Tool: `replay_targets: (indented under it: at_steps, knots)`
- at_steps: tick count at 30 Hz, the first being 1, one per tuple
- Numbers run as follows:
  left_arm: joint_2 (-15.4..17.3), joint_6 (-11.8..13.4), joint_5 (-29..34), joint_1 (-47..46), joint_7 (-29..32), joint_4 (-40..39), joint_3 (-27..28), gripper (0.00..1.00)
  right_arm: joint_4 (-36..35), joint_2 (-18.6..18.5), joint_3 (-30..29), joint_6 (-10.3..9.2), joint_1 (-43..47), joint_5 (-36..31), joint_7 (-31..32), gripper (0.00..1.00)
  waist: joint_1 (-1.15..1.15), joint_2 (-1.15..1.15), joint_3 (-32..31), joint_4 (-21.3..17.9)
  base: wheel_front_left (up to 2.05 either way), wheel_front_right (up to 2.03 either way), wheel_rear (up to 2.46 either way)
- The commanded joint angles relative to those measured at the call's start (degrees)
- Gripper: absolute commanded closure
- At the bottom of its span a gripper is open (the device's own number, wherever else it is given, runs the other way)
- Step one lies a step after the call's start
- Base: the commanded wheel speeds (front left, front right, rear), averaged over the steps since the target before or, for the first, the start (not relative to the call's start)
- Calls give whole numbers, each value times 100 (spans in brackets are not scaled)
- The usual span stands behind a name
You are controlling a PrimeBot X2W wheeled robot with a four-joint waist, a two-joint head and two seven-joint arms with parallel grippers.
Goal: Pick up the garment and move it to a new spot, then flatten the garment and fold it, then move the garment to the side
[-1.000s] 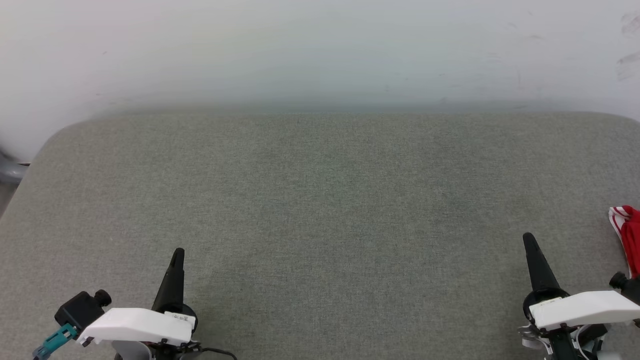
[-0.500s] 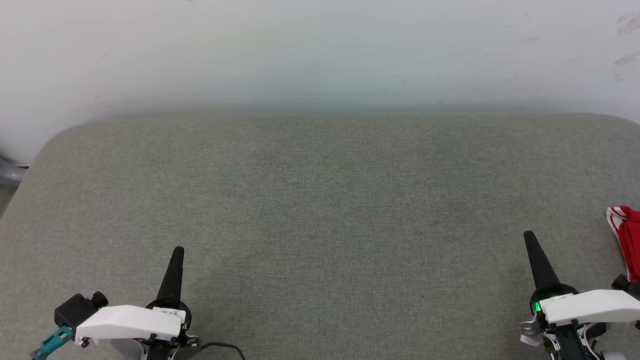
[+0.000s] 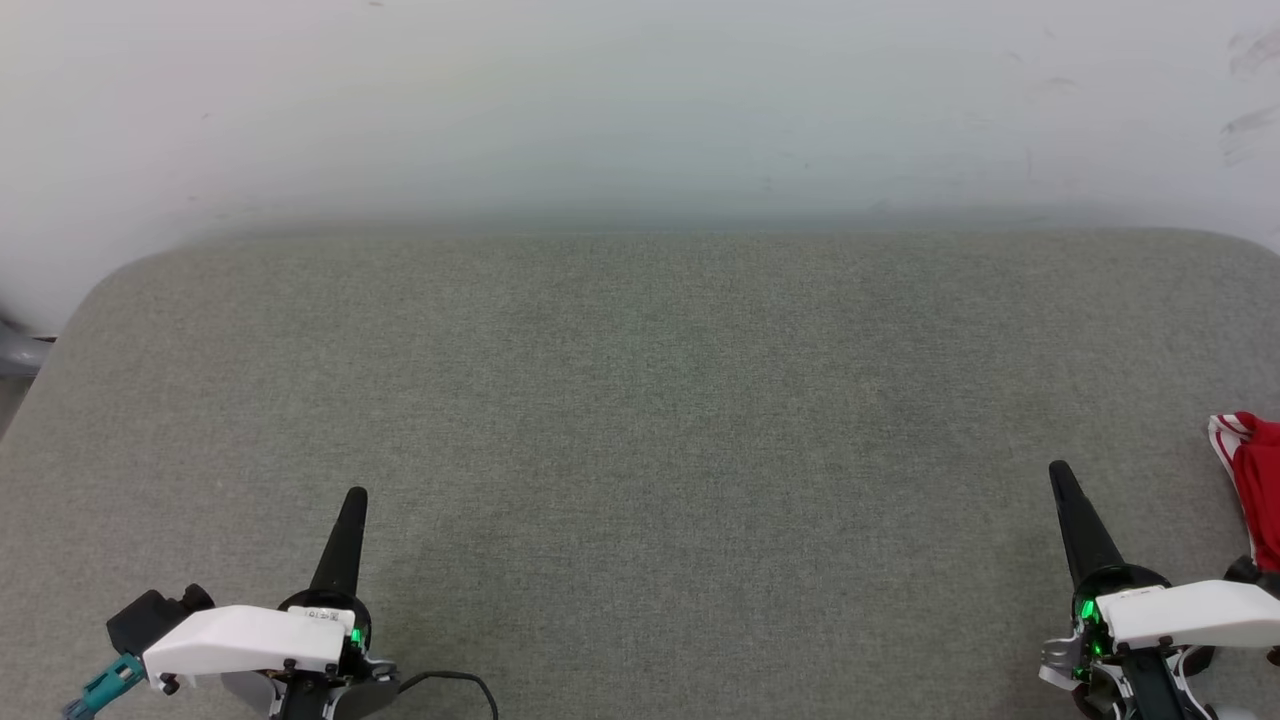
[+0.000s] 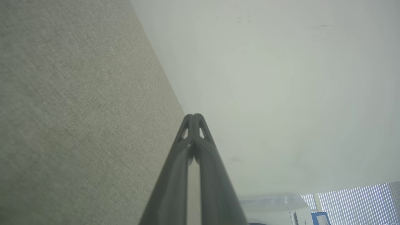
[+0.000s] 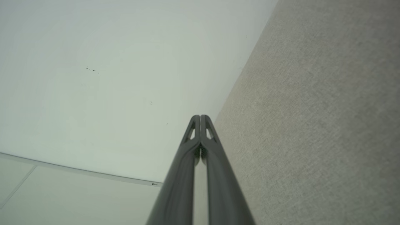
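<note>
Resting near the right claw (image 3: 1058, 478), the garment (image 3: 1258, 482) lies to its right.

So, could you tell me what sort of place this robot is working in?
Probably an indoor lab or test room: a broad table covered in grey fabric stands against a plain white wall, and a red-and-white garment lies at the right.

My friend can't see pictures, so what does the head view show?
A small piece of a soft red shirt with white striped trim peeks in at the right edge of a wide grey-green fabric surface before a pale wall. The left end effector and right end effector, both shut, point up from the bottom corners.
</note>
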Motion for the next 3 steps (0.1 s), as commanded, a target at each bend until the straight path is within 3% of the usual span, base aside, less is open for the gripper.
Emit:
replay_targets:
  at_steps: [1,3]
  knots:
    - [-4,-32,-131,-122,38,-12,25,100,-11,13,-19,-1,-135,150,22,100,0,0,-3,-2,0,0,0]
    - [-8,-33,-227,-131,61,-1,37,100,-7,13,-24,-1,-138,246,48,100,0,0,-7,-4,0,0,0]
